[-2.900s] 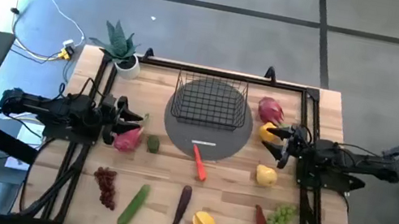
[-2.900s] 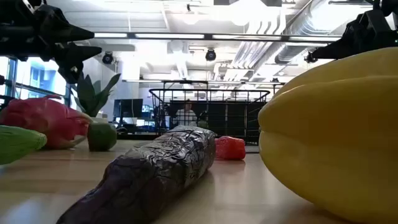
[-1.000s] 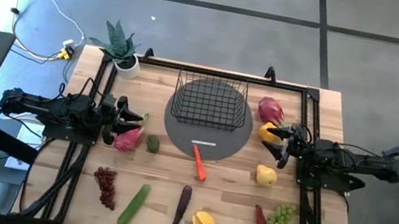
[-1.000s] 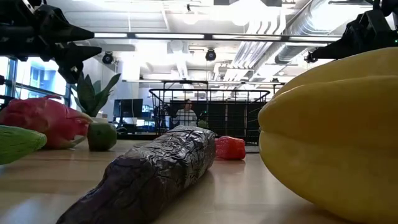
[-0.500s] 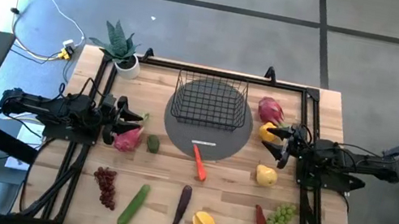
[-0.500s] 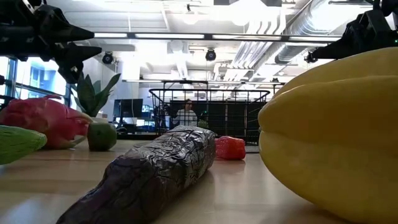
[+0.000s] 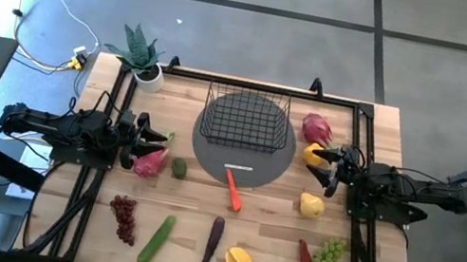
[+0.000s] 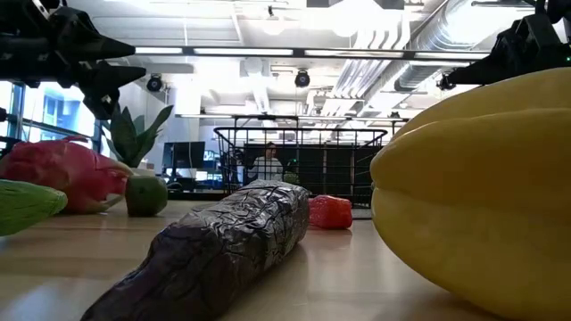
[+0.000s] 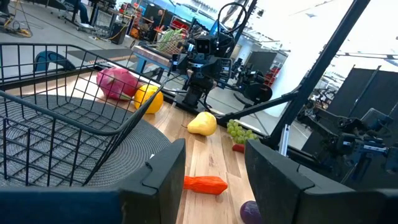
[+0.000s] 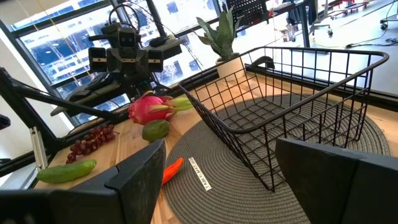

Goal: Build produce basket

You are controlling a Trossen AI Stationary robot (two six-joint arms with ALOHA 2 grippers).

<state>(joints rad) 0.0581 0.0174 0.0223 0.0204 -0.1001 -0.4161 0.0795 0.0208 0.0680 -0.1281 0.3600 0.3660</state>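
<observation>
A: High view: camera overhead, looking down at a slant on the whole tabletop [image 7: 380, 118]. Low view: camera at tabletop height, close behind a purple pod [image 8: 223, 245] and a yellow fruit [image 8: 473, 187].

B: And the wrist views?

A: Each looks past its own gripper toward the opposite edge. All four views share the basket [image 7: 246, 117] on the grey mat [image 7: 256, 169].
</observation>
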